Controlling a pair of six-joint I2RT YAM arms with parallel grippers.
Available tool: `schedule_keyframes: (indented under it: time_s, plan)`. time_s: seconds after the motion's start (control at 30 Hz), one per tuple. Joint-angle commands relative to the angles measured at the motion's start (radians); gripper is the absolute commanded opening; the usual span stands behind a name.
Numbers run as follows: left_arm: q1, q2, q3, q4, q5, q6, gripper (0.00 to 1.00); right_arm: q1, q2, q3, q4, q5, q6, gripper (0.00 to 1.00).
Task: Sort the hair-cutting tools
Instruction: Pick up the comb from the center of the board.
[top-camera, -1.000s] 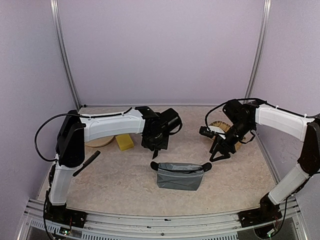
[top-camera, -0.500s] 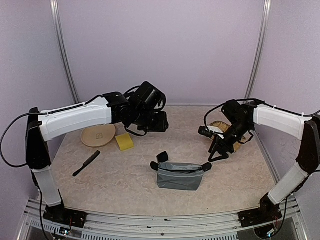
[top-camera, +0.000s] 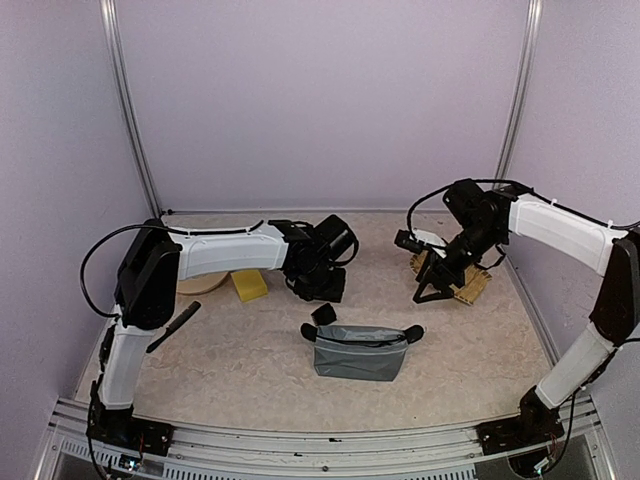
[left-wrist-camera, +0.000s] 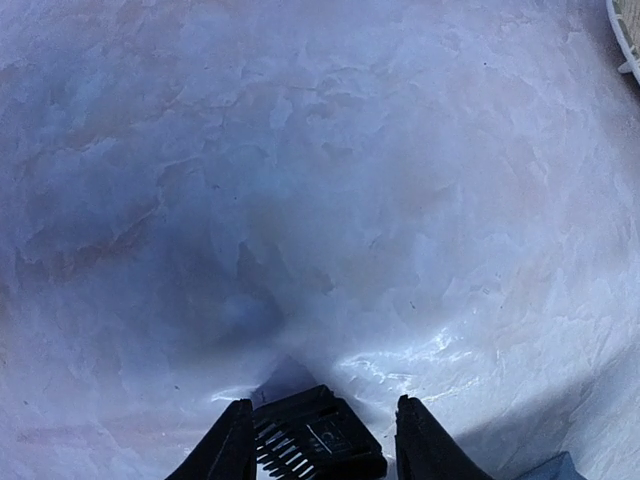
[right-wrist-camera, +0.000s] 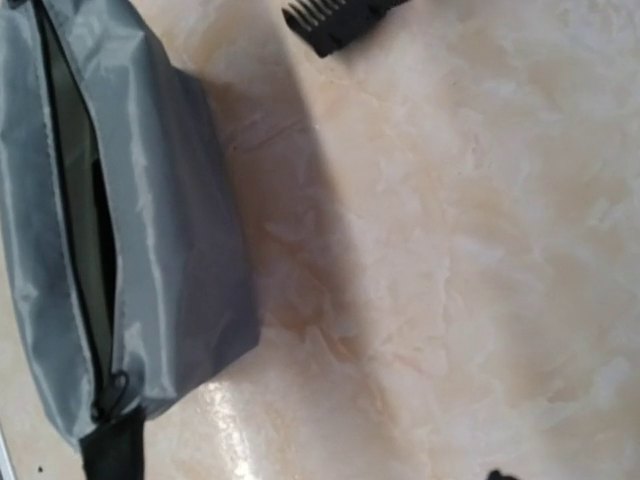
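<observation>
Table: mottled beige, stone-like, glossy in the wrist views. Small black piece lies on it just off the far-left corner of the grey zip pouch. Left wrist view resolves it as hard plastic with a row of short teeth; from overhead it is only a dark block. Left claw hangs just over the piece, fingers spread, and the piece shows in the gap between them. Right wrist view shows the pouch as soft, creased fabric, its zip mouth gaping, with the toothed piece beyond. Right claw is by a tan tray; its fingers are spread. Overhead only: long black comb far left, near a yellow sponge and the round beige plate.
</observation>
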Motion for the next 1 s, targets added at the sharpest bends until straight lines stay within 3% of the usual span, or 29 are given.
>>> schedule_keyframes:
  time_s: [0.0, 0.1, 0.47, 0.77, 0.8, 0.83, 0.97]
  plan:
    - [-0.016, 0.042, 0.048, -0.021, 0.014, -0.09, 0.43, -0.01, 0.04, -0.024, 0.002, -0.005, 0.013, 0.7]
    - [-0.02, 0.074, 0.065, -0.031, 0.036, -0.116, 0.43, -0.009, 0.047, -0.03, 0.008, -0.009, 0.014, 0.75]
    - [-0.048, 0.1, 0.085, -0.227, -0.077, -0.125, 0.36, -0.009, 0.066, -0.032, 0.014, -0.034, 0.003, 0.75]
    - [-0.02, -0.046, -0.155, -0.23, -0.18, -0.139, 0.23, -0.008, 0.071, -0.047, 0.02, -0.05, 0.001, 0.76]
    - [-0.014, -0.066, -0.184, -0.226, -0.181, -0.14, 0.23, -0.01, 0.071, -0.049, 0.019, -0.052, 0.001, 0.91]
    - [-0.007, -0.084, -0.212, -0.222, -0.181, -0.142, 0.22, -0.01, 0.072, -0.05, 0.017, -0.053, 0.001, 0.99]
    - [0.007, -0.158, -0.308, -0.189, -0.177, -0.143, 0.23, -0.01, 0.073, -0.055, 0.016, -0.06, 0.001, 1.0]
